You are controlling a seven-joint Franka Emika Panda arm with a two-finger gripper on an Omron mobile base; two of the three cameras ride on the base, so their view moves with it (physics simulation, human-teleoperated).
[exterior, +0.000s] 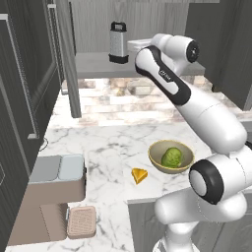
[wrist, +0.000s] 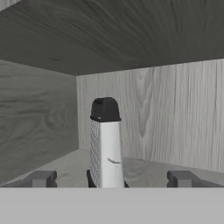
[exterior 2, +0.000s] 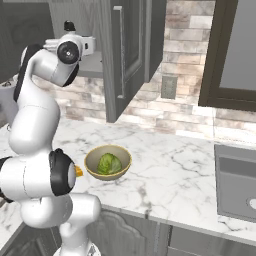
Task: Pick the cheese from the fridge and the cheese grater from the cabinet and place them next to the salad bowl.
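The silver cheese grater (exterior: 118,42) with its black handle stands upright on the shelf of the open cabinet (exterior: 93,64). In the hand view the cheese grater (wrist: 106,144) rises straight ahead, between the two tips of my gripper (wrist: 112,179) and slightly beyond them. The gripper is open and touches nothing. The yellow-orange cheese (exterior: 139,175) lies on the marble counter just left of the salad bowl (exterior: 171,156), which holds a green lettuce ball. The salad bowl (exterior 2: 108,162) sits near the counter's front edge. The fridge is out of view.
The cabinet's open door (exterior 2: 127,50) hangs to the right of the arm. A grey-topped tan appliance (exterior: 56,177) stands at the counter's left. A sink (exterior 2: 240,185) is set into the counter far right. A brick backsplash runs behind the counter.
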